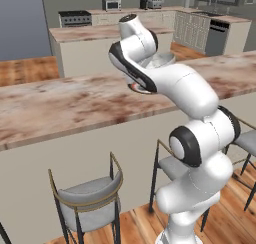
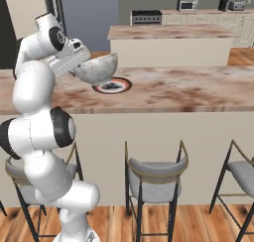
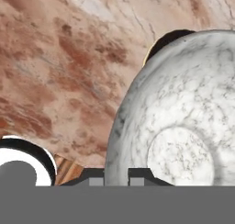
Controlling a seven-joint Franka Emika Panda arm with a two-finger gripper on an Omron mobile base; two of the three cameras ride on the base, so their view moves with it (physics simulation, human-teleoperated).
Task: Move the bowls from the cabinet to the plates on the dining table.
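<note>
Long marble worktop (image 2: 188, 90): tool (image 2: 82, 62) clamped on a bowl (image 2: 99, 68) just above the red-rimmed plate (image 2: 113, 86). Placing step; next probably lower it centered, then release.

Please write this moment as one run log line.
gripper: shut on bowl | bowl: tilted, above plate | plate: on dining table

Grey-seated bar stools (image 2: 158, 172) at counter; marble island (image 2: 171, 31), stove (image 2: 146, 17), microwave (image 2: 186, 5) behind.
</note>
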